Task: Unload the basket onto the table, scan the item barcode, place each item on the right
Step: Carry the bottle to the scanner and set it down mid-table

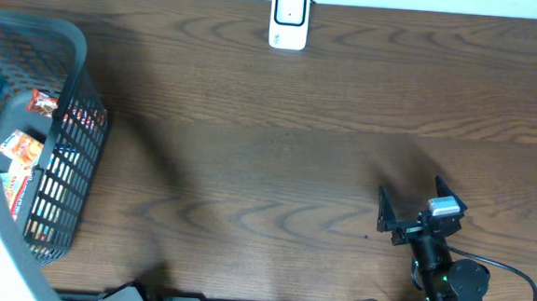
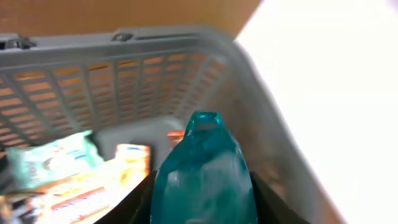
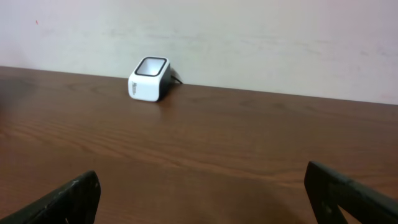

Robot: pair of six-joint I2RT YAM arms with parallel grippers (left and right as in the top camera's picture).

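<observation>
Only the left wrist view shows the teal bottle (image 2: 202,162): it is above the grey basket (image 2: 124,43), clamped between the fingers of the left claw (image 2: 202,202), with snack packets (image 2: 93,180) beyond. Overhead, the basket sits at the left edge of the desk (image 1: 249,168) and the scanner (image 1: 290,18) at the far edge. The right claw (image 1: 416,204) rests fully open and empty, well apart from both.

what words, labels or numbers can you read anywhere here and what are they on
No text here can be read.
Print on the packets in the basket: coloured, too blurred to read.
Small mark on the scanner: too small to read.
On the teal item: no label shows.
</observation>
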